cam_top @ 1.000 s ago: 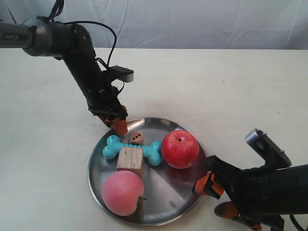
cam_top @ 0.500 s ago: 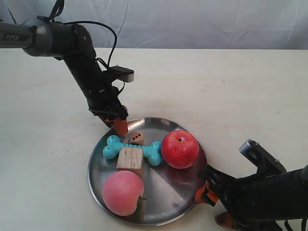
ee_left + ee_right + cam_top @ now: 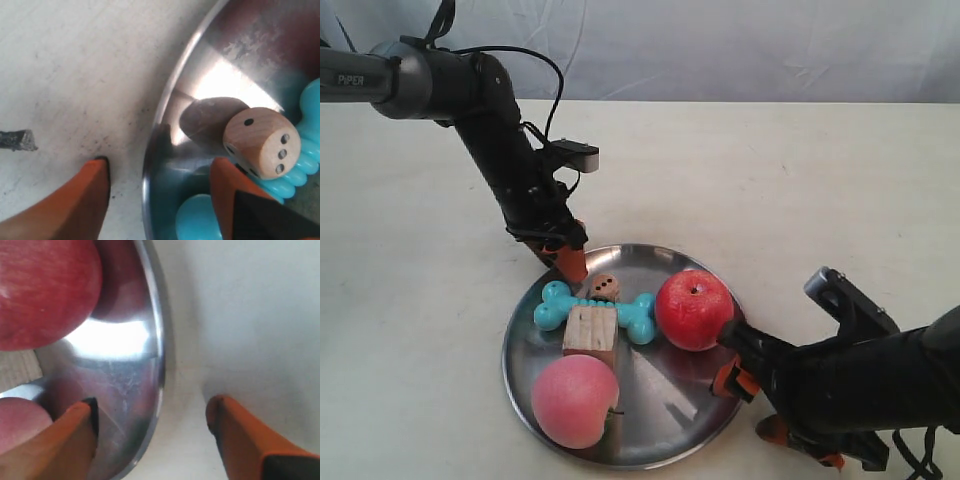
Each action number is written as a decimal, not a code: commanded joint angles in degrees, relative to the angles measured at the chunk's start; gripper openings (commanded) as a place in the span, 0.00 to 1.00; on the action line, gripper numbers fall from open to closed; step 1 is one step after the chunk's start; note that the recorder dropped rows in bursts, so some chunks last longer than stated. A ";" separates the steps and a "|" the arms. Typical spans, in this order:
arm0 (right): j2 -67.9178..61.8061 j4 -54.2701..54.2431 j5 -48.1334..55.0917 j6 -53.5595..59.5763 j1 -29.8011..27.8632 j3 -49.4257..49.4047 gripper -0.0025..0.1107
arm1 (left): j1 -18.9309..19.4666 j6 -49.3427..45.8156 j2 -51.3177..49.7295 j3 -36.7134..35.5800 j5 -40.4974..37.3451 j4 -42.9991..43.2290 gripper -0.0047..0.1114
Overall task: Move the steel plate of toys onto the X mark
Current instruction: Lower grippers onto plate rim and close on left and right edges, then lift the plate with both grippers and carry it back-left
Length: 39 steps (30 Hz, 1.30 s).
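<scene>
Between the spread fingers of our left end effector [image 3: 160, 167] runs the rim of the steel plate [image 3: 159, 117], with one finger inside beside the die [image 3: 261, 141] and one outside on the surface [image 3: 75, 65]. Our right end effector [image 3: 152, 404] straddles the far rim, equally spread. Neither pinches yet. The plate appears to rest unlifted with its toys, and we see no X mark, so we judge the whole move is left to do.

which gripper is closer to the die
Left. The left gripper has its jaws astride the rim of the steel plate, one right beside the die. The right gripper straddles the rim across the plate, by the apple.
</scene>
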<state>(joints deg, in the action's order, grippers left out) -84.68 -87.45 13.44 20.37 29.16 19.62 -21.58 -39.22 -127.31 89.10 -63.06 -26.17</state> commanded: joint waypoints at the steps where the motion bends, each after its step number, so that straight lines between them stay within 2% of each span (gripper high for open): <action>1: -4.79 -1.33 0.86 0.62 1.05 0.15 0.58 | -0.27 0.35 -1.64 -0.36 0.10 -0.61 0.53; 7: -10.29 -2.37 -0.52 0.83 7.65 5.15 0.58 | -0.27 0.35 -1.64 -0.36 -0.03 -0.61 0.53; 9: -11.71 -4.75 -1.52 0.83 9.72 6.42 0.58 | -0.27 0.35 -1.64 -0.36 -0.38 -0.29 0.50; 12: -13.23 -5.79 -1.82 0.56 10.28 7.13 0.56 | -0.27 0.35 -1.64 -0.36 -1.95 -0.29 0.26; 13: -13.61 -5.88 -1.82 0.56 10.28 7.13 0.48 | -0.27 0.35 -1.64 -0.36 -2.72 -0.03 0.17; 14: -13.87 -7.10 -1.62 0.56 10.28 7.13 0.36 | -0.27 0.66 -1.64 -0.36 -2.83 0.02 0.06; 15: -13.87 -7.11 -1.42 0.56 10.28 7.13 0.28 | -0.27 1.31 -1.64 -0.36 -2.83 0.11 0.04; 16: -13.87 -8.01 -1.04 0.56 10.28 7.13 0.12 | -0.27 1.85 -1.64 -0.36 -2.92 0.37 0.04; 17: -13.87 -8.89 -0.96 0.56 10.28 7.13 0.04 | -0.27 1.85 -1.64 -0.36 -3.24 0.38 0.04; 24: -13.87 -9.75 2.18 0.56 10.28 7.16 0.02 | -0.27 6.31 -1.64 -0.36 -5.70 3.27 0.04; 39: -11.89 -9.51 6.43 0.56 10.28 7.52 0.01 | -0.27 7.44 -0.93 -0.36 -6.90 4.42 0.04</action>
<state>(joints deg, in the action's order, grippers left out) -96.65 -98.32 15.90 19.96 38.87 26.93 -20.90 -34.47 -127.92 89.55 -66.43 -19.71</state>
